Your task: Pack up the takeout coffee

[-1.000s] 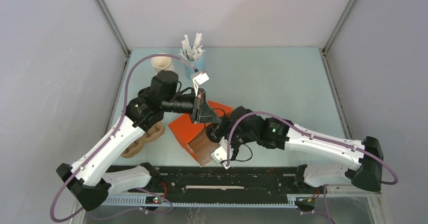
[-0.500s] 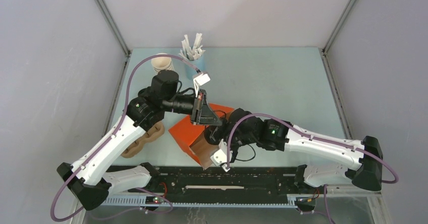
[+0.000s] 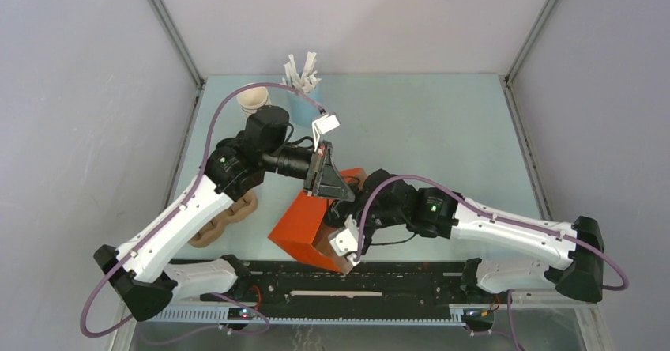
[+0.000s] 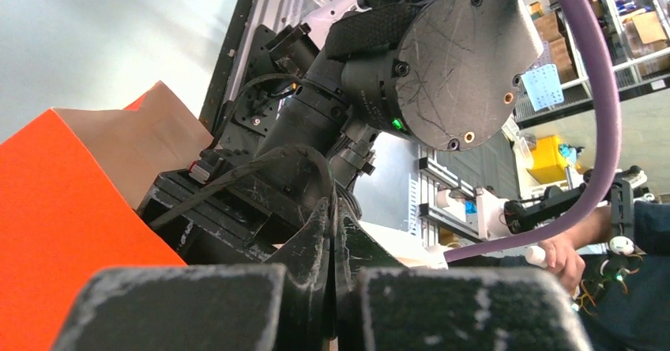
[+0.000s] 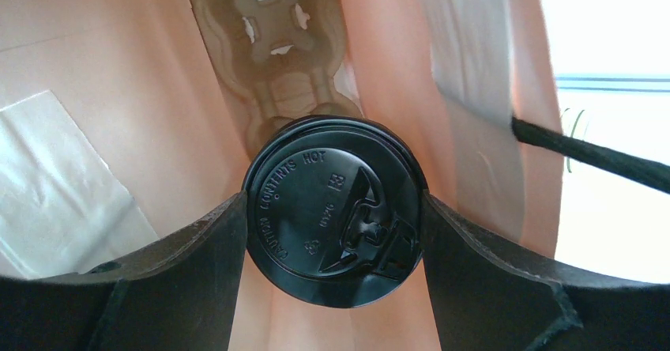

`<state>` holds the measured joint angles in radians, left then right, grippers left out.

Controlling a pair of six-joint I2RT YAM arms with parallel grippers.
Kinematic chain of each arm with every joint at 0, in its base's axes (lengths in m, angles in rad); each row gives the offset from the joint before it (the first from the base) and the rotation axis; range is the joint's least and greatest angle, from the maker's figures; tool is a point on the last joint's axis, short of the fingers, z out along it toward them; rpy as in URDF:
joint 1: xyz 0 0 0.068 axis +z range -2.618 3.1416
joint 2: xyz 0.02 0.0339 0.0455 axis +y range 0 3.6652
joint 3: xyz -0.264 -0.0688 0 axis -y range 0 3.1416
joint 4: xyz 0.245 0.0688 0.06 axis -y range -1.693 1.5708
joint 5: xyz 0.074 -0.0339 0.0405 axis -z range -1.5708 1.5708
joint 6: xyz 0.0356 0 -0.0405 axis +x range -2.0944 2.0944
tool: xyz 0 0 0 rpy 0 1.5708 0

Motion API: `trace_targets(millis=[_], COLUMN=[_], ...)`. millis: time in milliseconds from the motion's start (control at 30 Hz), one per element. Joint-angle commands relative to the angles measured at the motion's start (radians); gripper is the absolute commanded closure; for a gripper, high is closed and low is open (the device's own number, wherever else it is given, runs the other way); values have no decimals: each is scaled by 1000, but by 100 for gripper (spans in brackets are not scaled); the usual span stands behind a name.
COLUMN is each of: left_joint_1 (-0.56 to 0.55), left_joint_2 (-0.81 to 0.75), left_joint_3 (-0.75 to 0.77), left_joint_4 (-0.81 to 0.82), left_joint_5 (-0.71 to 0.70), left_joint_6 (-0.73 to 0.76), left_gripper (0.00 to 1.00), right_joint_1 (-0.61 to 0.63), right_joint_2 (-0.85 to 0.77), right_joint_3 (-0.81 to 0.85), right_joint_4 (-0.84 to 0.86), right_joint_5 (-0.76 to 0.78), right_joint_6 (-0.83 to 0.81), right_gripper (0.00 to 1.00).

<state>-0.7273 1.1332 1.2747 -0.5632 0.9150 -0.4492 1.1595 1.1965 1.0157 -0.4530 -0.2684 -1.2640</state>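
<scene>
The takeout coffee shows only its round black lid (image 5: 336, 209) in the right wrist view. My right gripper (image 5: 333, 202) is shut on it, one finger (image 5: 197, 264) pressing each side. The cup hangs inside the orange paper bag (image 3: 304, 223), above a brown pulp carrier (image 5: 276, 19) lying at the bag's bottom. From above, the cup and the right fingers are hidden in the bag. My left gripper (image 3: 338, 193) is shut on the bag's black cord handle, holding the tilted bag (image 4: 55, 209); its jaws (image 4: 332, 209) stand pressed together.
A stack of cream cups (image 3: 254, 98) and a light blue cup of white sticks (image 3: 304, 106) stand at the back left. A second brown pulp carrier (image 3: 225, 220) lies left of the bag. The black rail (image 3: 348, 284) runs just in front of the bag.
The bag has tipped further and slid toward the near edge. My left gripper has shifted right with its handle, and my right gripper has stayed in the mouth.
</scene>
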Motion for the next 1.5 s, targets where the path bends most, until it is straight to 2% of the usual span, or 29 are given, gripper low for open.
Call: trace_targets(millis=[0,200,400,500,700,867,1233,1367,1467], left_joint_1=[-15,-14,-15,-30,-42,-39,-19,-12,-10], left_joint_2=[5,18,46,78,100,41,-25,-36,-23], left_joint_3=[69,102,149,161,130,48,-43,-40,12], left_joint_4=[14,-80,-73,-28,-46,-62,-15,-27,-66], left_joint_5=[53,43,39,54,64,45,43,25,-53], left_joint_6=[-19,44,53,32,75,96,54,56,83], left_gripper=[100,100,100,100,100,100,100,100,100], right_joint_1=[22,26,117,126,104,73,-17,-32,-8], right_joint_2=[-43,-94,-103,-71,-3,28,57,41,55], right_joint_3=[-3,-22,-25,-25,-8,5,5,5,5], right_joint_4=[-60,-147,-148,-116,-40,-69,-62,-11,-11], right_joint_5=[30,36,69,113,158,151,151,96,95], right_joint_6=[-31,-33,16,26,19,32,-95,-38,8], right_gripper=[45,45,45,46,44,45,45,43,44])
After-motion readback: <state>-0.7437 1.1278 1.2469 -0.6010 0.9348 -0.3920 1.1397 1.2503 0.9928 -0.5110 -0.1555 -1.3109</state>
